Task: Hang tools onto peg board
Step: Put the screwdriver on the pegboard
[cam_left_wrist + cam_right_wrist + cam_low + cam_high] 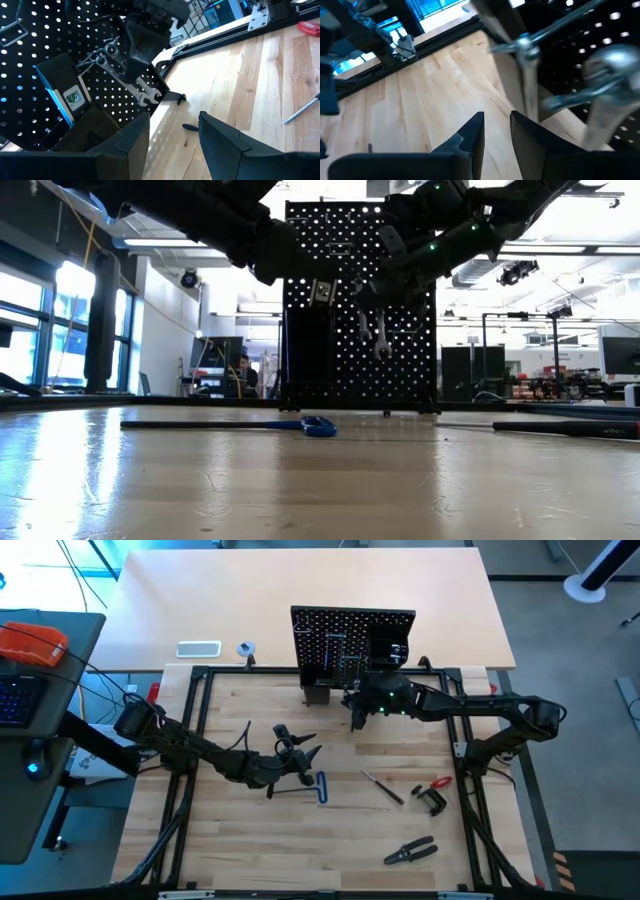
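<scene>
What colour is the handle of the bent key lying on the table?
Blue; the bent key shows best in the high view.

Black, silver, blue and red on pale wood

The peg board [340,640] is black, dotted with small holes; silver wrenches [131,85] hang on it. The bent key [318,786] has a blue handle, the clamp [433,792] is red and black, the pliers [411,852] black-handled.

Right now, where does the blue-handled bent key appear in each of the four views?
High view: the blue-handled bent key lies on the table, lower centre, just right of the left gripper.
Low view: left of centre, flat on the table.
Left wrist view: not in it.
Right wrist view: not in it.
Shared landmark: the peg board, which stands behind the key in the low view.
</scene>
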`<action>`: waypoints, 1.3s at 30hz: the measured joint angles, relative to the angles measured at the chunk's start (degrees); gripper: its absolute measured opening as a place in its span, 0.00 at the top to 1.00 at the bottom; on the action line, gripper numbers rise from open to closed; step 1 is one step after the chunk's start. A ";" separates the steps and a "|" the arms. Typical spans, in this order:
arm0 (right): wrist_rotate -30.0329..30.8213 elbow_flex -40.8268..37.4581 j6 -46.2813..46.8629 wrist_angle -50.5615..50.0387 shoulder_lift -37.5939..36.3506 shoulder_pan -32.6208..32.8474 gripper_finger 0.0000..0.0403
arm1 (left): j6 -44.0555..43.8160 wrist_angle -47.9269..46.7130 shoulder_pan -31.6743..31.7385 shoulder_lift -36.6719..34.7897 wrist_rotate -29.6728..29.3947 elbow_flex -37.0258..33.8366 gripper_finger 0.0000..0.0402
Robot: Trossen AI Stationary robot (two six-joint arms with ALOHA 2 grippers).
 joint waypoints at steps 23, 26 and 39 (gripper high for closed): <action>5.27 0.00 4.44 -15.89 -0.02 12.70 0.78 | -2.11 -4.55 -0.84 0.01 0.07 0.00 0.61; 5.72 0.00 5.69 -18.20 0.00 15.20 0.78 | -2.92 -5.52 -0.87 0.01 0.74 0.00 0.61; 18.33 0.02 14.43 -25.26 0.47 28.32 0.78 | -11.87 -10.96 -0.46 -0.02 7.80 0.00 0.61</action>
